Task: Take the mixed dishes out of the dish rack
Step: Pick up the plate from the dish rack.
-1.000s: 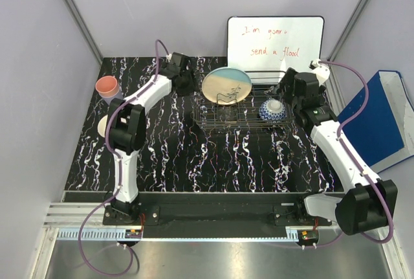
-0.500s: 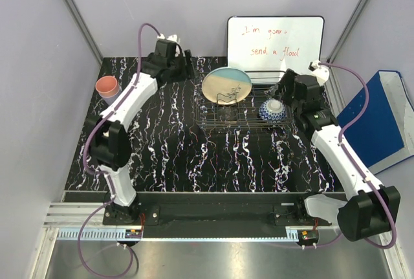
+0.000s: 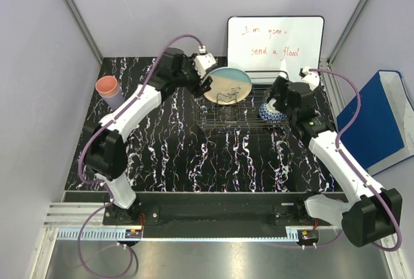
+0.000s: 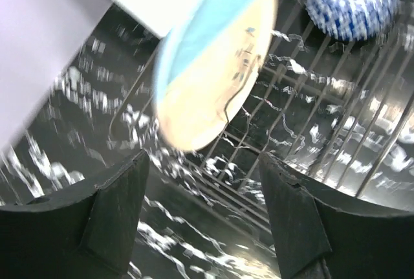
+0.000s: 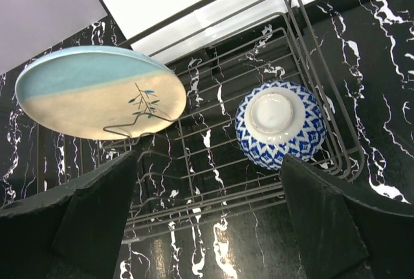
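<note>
At the 12 o'clock side of the table (image 3: 194, 156), the dish rack (image 3: 233, 122) holds two remaining items. The large plate (image 3: 226, 85) stands on edge at the rack's 9 o'clock end, leaning against the upright dividers. The small blue-and-white bowl (image 5: 279, 123) lies upside down at the 3 o'clock end, foot ring upward. Both appear to be glazed ceramic: treat them as rigid, slippery and liable to chip against the wire. The plate is likely the heavier item; take it at the exposed upper rim, one finger on each face, and lift it straight out of the dividers. The bowl offers only its curved wall or foot ring, so expect a less secure hold. The left gripper (image 4: 202, 159) hovers just beside the plate at its 9 o'clock side, jaws spread, nothing between them. The right gripper (image 5: 208, 157) hangs above the rack near the bowl, jaws fully spread and empty. The salmon-pink cup (image 3: 107, 87) stands on the table at its 9 o'clock edge, well apart from the rack. A white board (image 3: 275, 39) leans behind the rack.
</note>
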Controlling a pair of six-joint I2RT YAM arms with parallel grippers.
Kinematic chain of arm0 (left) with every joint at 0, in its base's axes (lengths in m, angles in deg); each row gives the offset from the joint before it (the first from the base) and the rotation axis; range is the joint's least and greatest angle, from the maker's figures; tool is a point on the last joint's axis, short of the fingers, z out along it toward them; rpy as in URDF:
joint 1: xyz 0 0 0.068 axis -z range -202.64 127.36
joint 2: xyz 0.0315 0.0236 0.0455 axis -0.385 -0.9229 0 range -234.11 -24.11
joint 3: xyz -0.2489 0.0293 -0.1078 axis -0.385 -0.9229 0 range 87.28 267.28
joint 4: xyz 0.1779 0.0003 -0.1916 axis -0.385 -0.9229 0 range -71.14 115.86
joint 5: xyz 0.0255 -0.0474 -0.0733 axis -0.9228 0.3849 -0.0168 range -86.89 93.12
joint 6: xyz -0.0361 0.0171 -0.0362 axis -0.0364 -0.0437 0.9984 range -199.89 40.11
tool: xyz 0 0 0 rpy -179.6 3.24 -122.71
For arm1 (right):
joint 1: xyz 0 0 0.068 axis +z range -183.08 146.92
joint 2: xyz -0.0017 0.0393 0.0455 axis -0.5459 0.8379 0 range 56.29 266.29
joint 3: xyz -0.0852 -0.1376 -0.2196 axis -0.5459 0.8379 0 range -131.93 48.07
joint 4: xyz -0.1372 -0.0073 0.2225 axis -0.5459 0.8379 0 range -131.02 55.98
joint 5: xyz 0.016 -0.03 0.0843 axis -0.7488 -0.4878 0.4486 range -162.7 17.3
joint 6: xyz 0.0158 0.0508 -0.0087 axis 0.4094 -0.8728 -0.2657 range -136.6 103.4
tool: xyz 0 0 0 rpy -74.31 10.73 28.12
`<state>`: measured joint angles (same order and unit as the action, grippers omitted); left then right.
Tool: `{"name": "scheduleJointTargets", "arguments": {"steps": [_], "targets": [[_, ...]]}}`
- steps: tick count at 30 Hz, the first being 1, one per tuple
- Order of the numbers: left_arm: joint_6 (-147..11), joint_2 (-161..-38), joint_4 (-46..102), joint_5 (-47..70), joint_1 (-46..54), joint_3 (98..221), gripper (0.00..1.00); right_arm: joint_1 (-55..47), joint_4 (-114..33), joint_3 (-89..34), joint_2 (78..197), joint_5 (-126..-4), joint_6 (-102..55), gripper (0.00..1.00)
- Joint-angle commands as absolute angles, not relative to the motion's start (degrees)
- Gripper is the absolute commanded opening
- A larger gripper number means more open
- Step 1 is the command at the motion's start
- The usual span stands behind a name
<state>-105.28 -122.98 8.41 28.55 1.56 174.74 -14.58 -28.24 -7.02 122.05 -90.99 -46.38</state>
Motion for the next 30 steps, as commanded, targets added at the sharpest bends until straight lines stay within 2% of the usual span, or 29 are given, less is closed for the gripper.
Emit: {"name": "scheduleJointTargets", "arguments": {"steps": [1,15,19,20,23,24,26,27,28,29,30], "targets": [[-120.94,-125.95,16.28,33.7,2.58,177.44,0.73,-14.1,-30.38,-3.62,117.73,-91.25,-48.93,0.99],[-119.45,-143.54,20.93,35.46,1.79,192.92,0.72,-11.29,-30.82,2.81,114.39,-87.47,-51.14,0.98],[-117.69,-145.48,21.9,36.34,2.05,193.19,0.66,-10.76,-31.35,4.03,115.26,-87.03,-50.97,0.98],[-117.51,-145.66,21.91,36.69,2.06,193.19,0.58,-10.76,-31.61,4.73,115.53,-87.03,-50.97,0.98],[-117.51,-145.48,21.73,37.13,2.06,192.67,0.44,-10.67,-32.58,5.62,116.41,-86.77,-51.49,0.98],[-117.6,-145.31,21.64,37.13,2.06,192.49,0.32,-10.76,-32.93,5.79,116.58,-86.5,-51.84,0.98],[-117.6,-144.96,21.73,37.3,2.06,192.14,0.23,-10.67,-33.46,6.23,116.94,-86.24,-52.2,0.98],[-117.42,-144.87,21.56,37.57,2.06,191.62,0.11,-10.67,-33.72,6.32,116.94,-86.32,-52.2,0.98],[-117.68,-144.52,21.73,37.66,2.14,191.26,0.05,-10.67,-33.64,6.32,117.02,-86.33,-52.2,0.98],[-117.6,-144.34,22.51,37.22,2.14,190.74,0.0,-10.67,-33.72,6.24,117.02,-86.41,-52.2,0.98],[-116.99,-143.56,23.39,36.87,2.14,189.17,0.0,-10.67,-33.72,6.23,117.02,-86.41,-51.94,0.98]]}}
